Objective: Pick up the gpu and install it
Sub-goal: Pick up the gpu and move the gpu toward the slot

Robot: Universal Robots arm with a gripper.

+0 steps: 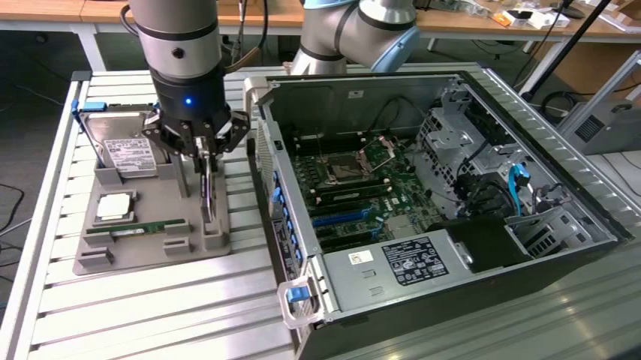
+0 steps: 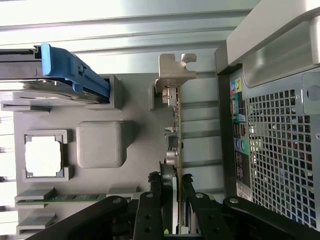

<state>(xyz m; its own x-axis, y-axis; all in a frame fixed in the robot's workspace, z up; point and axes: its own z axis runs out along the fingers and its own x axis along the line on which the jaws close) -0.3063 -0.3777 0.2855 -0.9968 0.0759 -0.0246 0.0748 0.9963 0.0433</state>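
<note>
Hand (image 2: 173,184) clamped on gpu (image 2: 177,135), seen edge-on, its faces hidden

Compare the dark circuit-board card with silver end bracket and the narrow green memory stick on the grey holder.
The dark card is clamped in the gripper; the green memory stick is untouched. The card rises tall and carries a silver bracket; the stick sits low, with none. Both rest in the grey holder.

The table (image 1: 150,319) is holding a gray tray (image 1: 150,259) at the exterior view's left and an open computer (image 1: 341,97) at its right.
</note>
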